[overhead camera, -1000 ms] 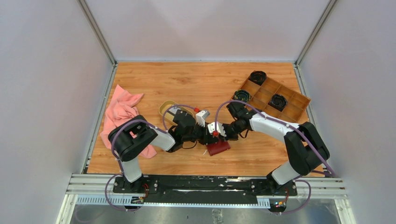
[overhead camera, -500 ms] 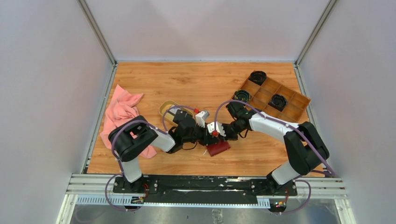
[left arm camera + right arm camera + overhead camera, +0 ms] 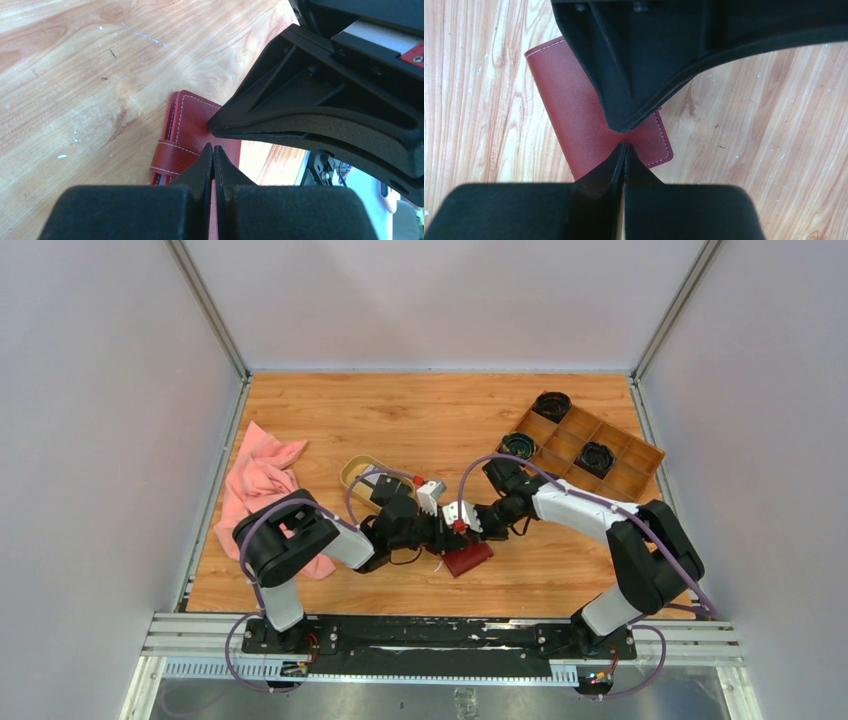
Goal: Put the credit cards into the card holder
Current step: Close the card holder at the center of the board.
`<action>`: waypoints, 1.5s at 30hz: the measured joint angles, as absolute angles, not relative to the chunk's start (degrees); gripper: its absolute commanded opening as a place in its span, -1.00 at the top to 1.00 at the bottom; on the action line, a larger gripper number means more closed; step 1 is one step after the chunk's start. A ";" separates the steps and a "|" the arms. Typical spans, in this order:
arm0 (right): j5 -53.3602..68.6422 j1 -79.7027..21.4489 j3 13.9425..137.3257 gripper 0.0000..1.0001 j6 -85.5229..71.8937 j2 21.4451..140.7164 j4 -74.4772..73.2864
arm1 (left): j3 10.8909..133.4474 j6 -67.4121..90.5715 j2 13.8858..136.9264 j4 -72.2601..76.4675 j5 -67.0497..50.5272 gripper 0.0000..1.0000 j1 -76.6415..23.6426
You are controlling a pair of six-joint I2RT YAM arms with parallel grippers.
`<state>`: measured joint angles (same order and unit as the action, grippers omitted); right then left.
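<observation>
Both still shut, left claw (image 3: 213,149), right claw (image 3: 625,146), over card holder (image 3: 574,110).

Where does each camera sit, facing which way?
Top external: above, behind the bases, looking down on the table; both arms show.
Left wrist: on the left arm, down the shut left gripper at the card holder.
Right wrist: likewise down the shut right gripper.
Both wrist views share the card holder and the other gripper.

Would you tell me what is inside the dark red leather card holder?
Nothing shows: the card holder lies folded shut on the wooden table, so its inside is hidden.
</observation>
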<state>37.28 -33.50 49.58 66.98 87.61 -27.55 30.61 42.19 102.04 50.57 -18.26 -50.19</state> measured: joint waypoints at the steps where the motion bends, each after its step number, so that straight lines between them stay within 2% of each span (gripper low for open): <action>1: 37.30 -33.50 49.58 1.00 66.98 87.64 -27.53 | 30.33 42.26 102.08 51.07 -18.13 1.00 -50.28; 25: 37.21 -33.98 49.91 1.00 66.81 88.03 -27.29 | 25.19 42.78 103.90 62.67 -9.91 1.00 -53.74; 45: 37.01 -34.37 50.00 1.00 66.76 88.16 -27.09 | 22.94 43.31 103.96 66.02 -2.57 1.00 -57.17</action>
<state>37.01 -34.37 50.00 66.76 88.16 -27.09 22.94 43.31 103.96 66.02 -2.57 -57.17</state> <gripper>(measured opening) 0.004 0.004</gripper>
